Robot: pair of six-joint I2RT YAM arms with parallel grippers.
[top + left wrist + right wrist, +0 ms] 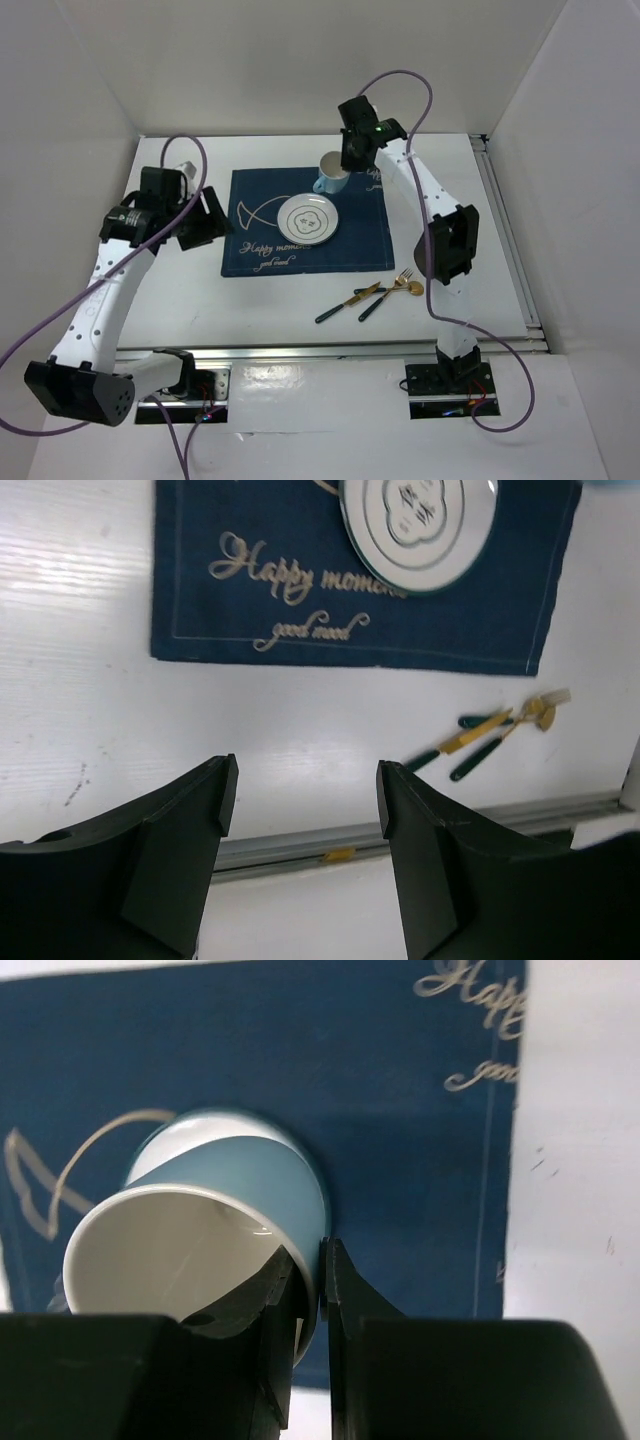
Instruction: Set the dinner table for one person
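Left of the one placemat, the left pincer hung wide and empty above the desk, which lay under everything. On the placemat sat one plate at centre and one blue cup at the far edge, its rim pinched by the narrow right pincer. Placing the cup seemed the step in hand. Next: a clean release, then the cutlery, apparently three overlapping pieces off the placemat's near-right corner.

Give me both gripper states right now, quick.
Left gripper: open, holding nothing.
Right gripper: shut on the cup, pinching its rim.
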